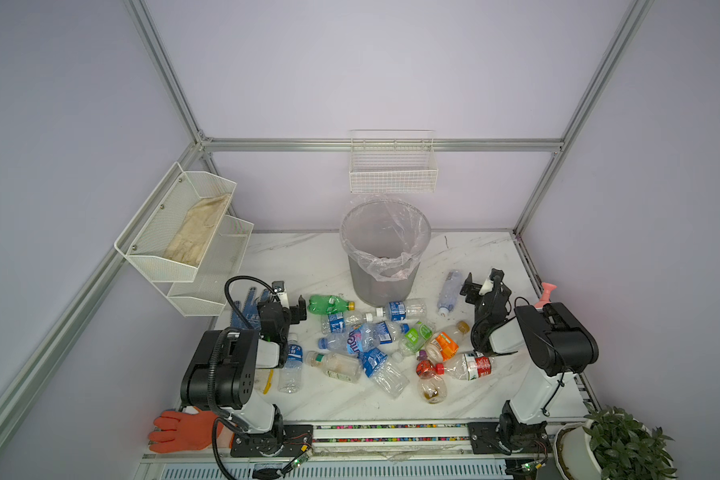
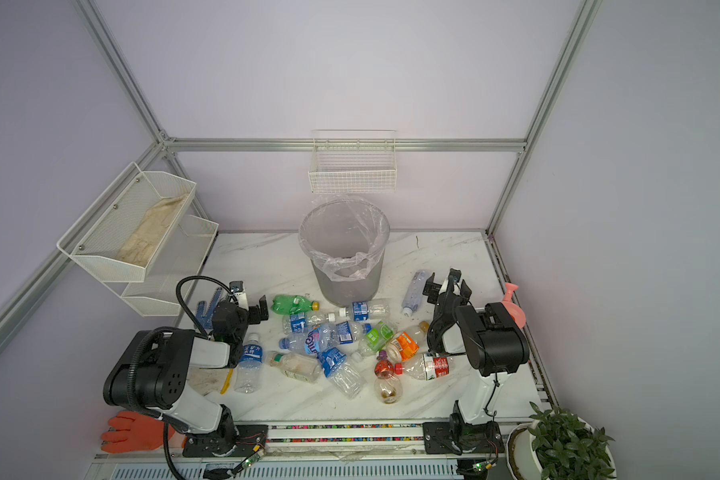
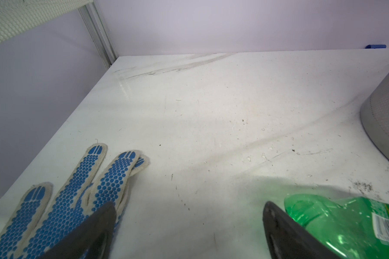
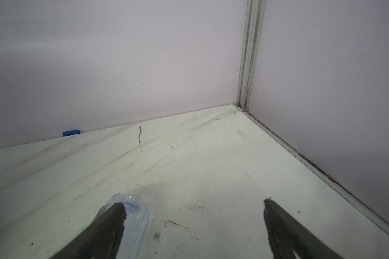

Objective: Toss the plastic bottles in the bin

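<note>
The plastic bottles [image 1: 375, 334] lie heaped at lower centre in both top views, just below the bin [image 1: 381, 286]. Your left gripper [image 1: 298, 309] and right gripper [image 1: 481, 286] gape wide, empty. Expect light, crushable, slippery shells: take the green bottle [image 1: 329, 304] across its waist.

This is a robotics lab test cell, not a lived-in room. A round grey translucent plastic bin [image 1: 383, 286] stands on a white marble-patterned bench [image 1: 300, 257]. The bench is boxed in by a bare silver aluminium profile frame [image 1: 383, 145] filled with plain lilac wall panels [image 1: 371, 75]. In front of the bin, two black-and-white robot arms [image 1: 225, 370] are mounted on a metal rail [image 1: 391, 432] along the bench edge. Above and behind the bin, a white wire basket [image 1: 393, 174] hangs from the frame.
</note>
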